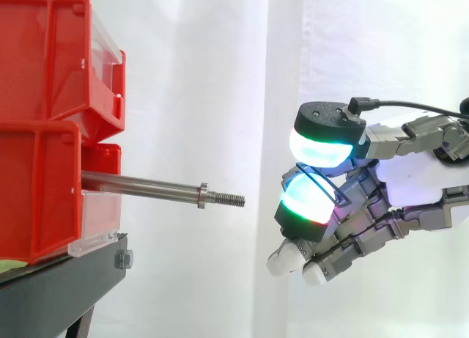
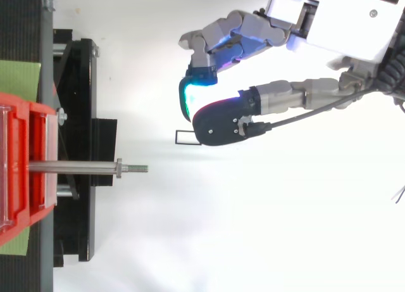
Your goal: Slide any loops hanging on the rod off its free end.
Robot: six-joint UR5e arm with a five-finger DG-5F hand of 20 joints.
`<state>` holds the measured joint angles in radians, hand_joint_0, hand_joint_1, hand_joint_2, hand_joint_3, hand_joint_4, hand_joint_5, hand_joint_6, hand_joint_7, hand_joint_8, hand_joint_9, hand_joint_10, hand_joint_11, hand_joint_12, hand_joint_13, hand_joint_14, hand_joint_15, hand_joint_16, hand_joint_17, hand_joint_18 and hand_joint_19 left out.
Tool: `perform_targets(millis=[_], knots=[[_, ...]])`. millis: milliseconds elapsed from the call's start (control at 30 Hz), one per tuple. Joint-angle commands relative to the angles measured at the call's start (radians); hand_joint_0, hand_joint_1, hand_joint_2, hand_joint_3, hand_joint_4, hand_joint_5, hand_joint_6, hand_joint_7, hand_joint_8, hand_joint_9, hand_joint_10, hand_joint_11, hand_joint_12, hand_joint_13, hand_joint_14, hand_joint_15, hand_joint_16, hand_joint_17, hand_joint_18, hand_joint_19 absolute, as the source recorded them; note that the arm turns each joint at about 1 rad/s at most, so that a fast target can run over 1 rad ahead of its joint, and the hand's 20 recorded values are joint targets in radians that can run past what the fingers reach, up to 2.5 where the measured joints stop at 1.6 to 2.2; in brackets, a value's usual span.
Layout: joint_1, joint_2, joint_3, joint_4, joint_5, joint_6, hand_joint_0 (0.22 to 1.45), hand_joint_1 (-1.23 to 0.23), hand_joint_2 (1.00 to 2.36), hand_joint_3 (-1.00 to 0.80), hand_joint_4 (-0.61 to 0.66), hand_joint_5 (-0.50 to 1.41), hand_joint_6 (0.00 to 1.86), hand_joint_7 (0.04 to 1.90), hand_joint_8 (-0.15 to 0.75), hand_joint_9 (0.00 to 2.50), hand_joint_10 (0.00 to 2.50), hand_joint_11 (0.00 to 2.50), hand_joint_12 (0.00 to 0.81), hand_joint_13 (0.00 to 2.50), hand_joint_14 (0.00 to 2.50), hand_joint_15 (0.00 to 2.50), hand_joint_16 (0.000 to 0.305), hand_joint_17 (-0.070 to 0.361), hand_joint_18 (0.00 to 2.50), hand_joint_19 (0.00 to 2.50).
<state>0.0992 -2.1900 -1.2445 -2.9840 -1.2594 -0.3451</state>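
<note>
A steel rod [image 1: 146, 185] sticks out level from the red bins [image 1: 40, 177], ending in a washer and a threaded tip. Nothing hangs on the rod [image 2: 76, 168]. My hand [image 1: 414, 180] hovers to the right of the free end and slightly higher, clear of it. In the top view the hand [image 2: 335, 26] lies beyond the tip and off to one side of the rod's line. Its glowing pads pinch a thin black rectangular loop [image 2: 185, 137], which pokes out toward the bins. In the side view the loop [image 1: 334, 192] shows as thin dark lines between the pads.
Two red bins are stacked on a black stand [image 1: 62, 287] at the left; the stand [image 2: 79, 102] reaches under the rod's base. A green sheet [image 2: 19, 80] lies under the bins. A white curtain backs everything.
</note>
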Motion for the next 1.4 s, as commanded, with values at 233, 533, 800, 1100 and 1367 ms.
perform_targets(millis=[233, 533, 800, 1100, 1367], knots=[[0.001, -0.001, 0.000, -0.003, 0.000, 0.000, 0.54, -0.66, 1.02, -0.08, 0.18, -0.14, 0.89, 1.20, 0.277, 0.67, 0.01, 0.39, 0.364, 0.31, 0.00, 0.13, 0.053, 0.119, 0.33, 0.29], [0.001, -0.001, 0.000, -0.003, 0.000, 0.000, 0.54, -0.67, 1.01, -0.05, 0.12, -0.13, 0.92, 1.07, 0.306, 0.70, 0.01, 0.40, 0.404, 0.34, 0.00, 0.13, 0.062, 0.139, 0.39, 0.28], [-0.001, -0.001, 0.000, -0.003, 0.000, 0.000, 0.53, -0.52, 1.01, -0.38, 0.15, -0.14, 0.89, 1.03, 0.275, 0.68, 0.02, 0.40, 0.369, 0.29, 0.00, 0.13, 0.054, 0.121, 0.32, 0.31], [0.001, -0.001, 0.000, -0.003, 0.000, 0.000, 0.56, -0.54, 1.02, -0.29, 0.16, -0.14, 0.89, 1.08, 0.273, 0.69, 0.01, 0.40, 0.361, 0.30, 0.01, 0.13, 0.052, 0.118, 0.33, 0.30], [0.001, -0.001, 0.000, -0.001, 0.000, 0.000, 0.54, -0.67, 1.02, -0.01, 0.08, -0.12, 0.91, 1.09, 0.292, 0.71, 0.02, 0.39, 0.397, 0.34, 0.00, 0.13, 0.060, 0.136, 0.39, 0.28]])
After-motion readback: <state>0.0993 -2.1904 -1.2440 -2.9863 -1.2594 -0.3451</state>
